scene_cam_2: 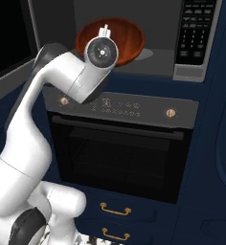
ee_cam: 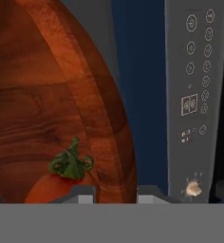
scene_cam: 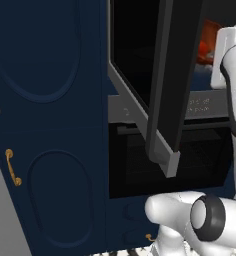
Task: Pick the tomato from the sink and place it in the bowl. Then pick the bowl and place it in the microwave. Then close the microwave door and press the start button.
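My gripper (ee_cam: 115, 192) is shut on the rim of the reddish-brown wooden bowl (ee_cam: 47, 104). The tomato (ee_cam: 52, 187) lies inside the bowl by the fingers, its green stalk showing. In the right base view the bowl (scene_cam_2: 129, 36) hangs tilted at the mouth of the microwave (scene_cam_2: 182, 72), just above the cavity floor, half hidden behind my wrist. The button panel (scene_cam_2: 194, 33) is to the bowl's right. The microwave door (scene_cam: 165, 75) stands open, a black glass panel swung out to the left. An orange sliver of the bowl (scene_cam: 207, 42) shows past the door's edge.
Below the microwave is a black oven (scene_cam_2: 119, 153) with a grey control strip (ee_cam: 197, 95) and gold knobs (scene_cam_2: 170, 112). Dark blue drawers with gold handles (scene_cam_2: 115, 209) lie under it. A tall blue cabinet (scene_cam: 50, 125) stands left of the door.
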Controlling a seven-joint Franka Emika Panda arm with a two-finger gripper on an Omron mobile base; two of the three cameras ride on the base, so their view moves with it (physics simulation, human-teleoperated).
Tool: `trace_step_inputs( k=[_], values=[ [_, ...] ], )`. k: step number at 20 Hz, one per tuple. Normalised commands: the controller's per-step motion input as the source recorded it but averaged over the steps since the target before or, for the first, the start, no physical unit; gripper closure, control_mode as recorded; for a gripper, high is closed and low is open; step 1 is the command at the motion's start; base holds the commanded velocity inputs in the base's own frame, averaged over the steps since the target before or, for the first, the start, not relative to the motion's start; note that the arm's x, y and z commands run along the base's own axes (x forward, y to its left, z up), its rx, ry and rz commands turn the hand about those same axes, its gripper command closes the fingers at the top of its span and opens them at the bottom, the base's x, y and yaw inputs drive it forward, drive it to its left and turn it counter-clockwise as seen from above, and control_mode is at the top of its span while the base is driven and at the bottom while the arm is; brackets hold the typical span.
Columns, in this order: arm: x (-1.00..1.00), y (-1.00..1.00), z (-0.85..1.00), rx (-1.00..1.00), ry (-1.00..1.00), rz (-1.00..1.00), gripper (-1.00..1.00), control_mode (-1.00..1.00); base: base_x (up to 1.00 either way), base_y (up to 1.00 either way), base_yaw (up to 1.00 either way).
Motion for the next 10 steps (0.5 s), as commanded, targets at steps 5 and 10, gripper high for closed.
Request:
trace_step_inputs(
  k=[5, 10],
  values=[
    [0.64, 0.0, 0.03, 0.02, 0.0, 0.08, 1.0, -1.0, 0.0, 0.0, 0.0],
    [0.62, 0.0, -0.01, 0.0, 0.02, 0.07, 1.0, -1.0, 0.0, 0.0, 0.0]
  ],
)
